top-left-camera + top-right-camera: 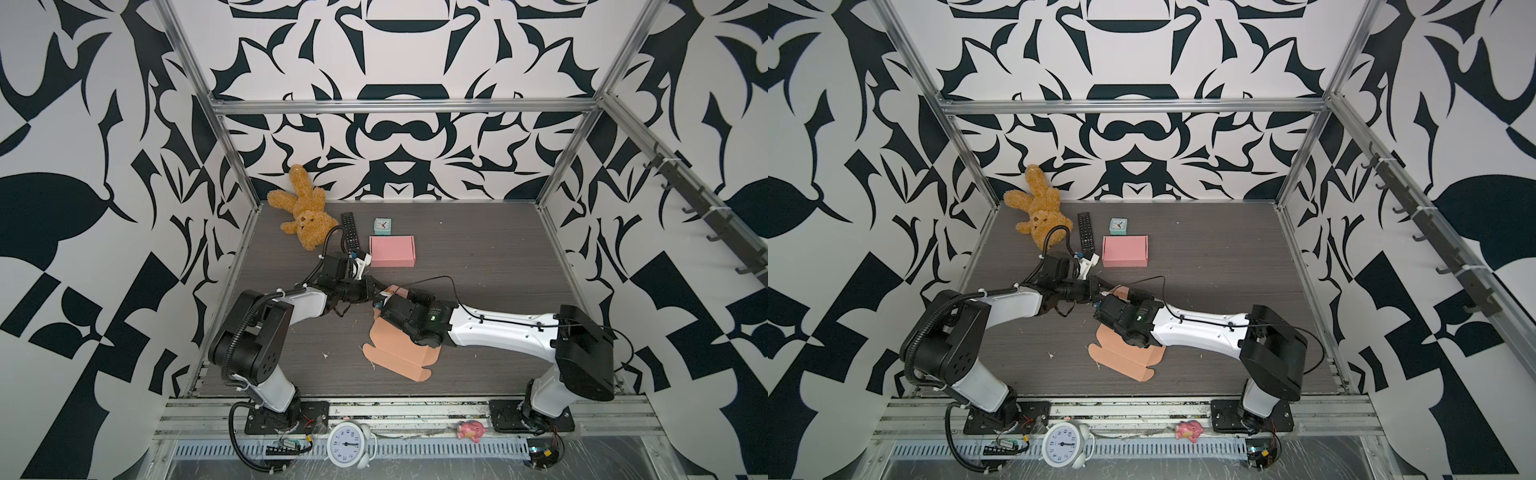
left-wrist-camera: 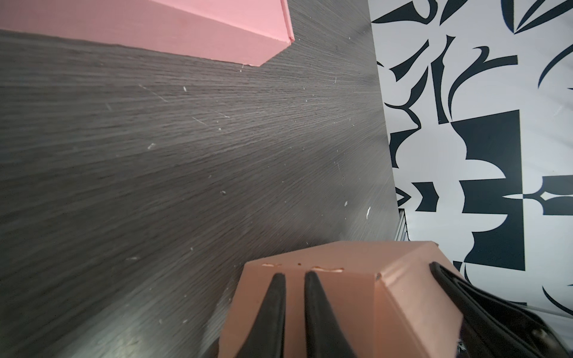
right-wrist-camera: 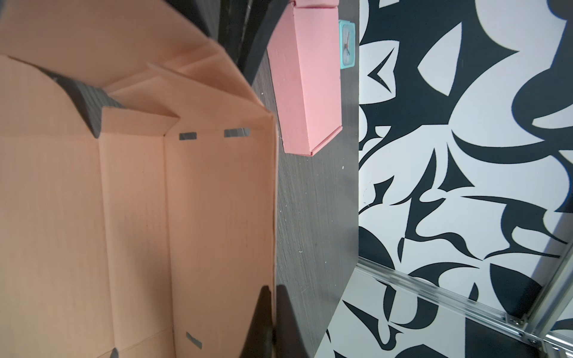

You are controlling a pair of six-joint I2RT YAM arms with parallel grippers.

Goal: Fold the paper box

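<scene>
The paper box (image 1: 395, 353) is peach cardboard, partly unfolded, lying near the table's front centre in both top views (image 1: 1125, 357). My right gripper (image 3: 272, 288) is shut on the rim of one raised side wall (image 3: 217, 201). Its arm hides much of the box from above. My left gripper (image 2: 294, 277) has its fingers almost together. They lie along the outer face of a raised end flap (image 2: 350, 310), and nothing shows pinched between them. In a top view the left gripper (image 1: 376, 286) meets that flap (image 1: 392, 290) just beyond the right gripper's wrist.
A folded pink box (image 1: 392, 250) sits close behind the grippers, with a small teal clock (image 1: 381, 226), a black remote (image 1: 349, 230) and a teddy bear (image 1: 301, 208) further back. A white alarm clock (image 1: 347, 444) and a pink toy (image 1: 471, 430) rest on the front rail.
</scene>
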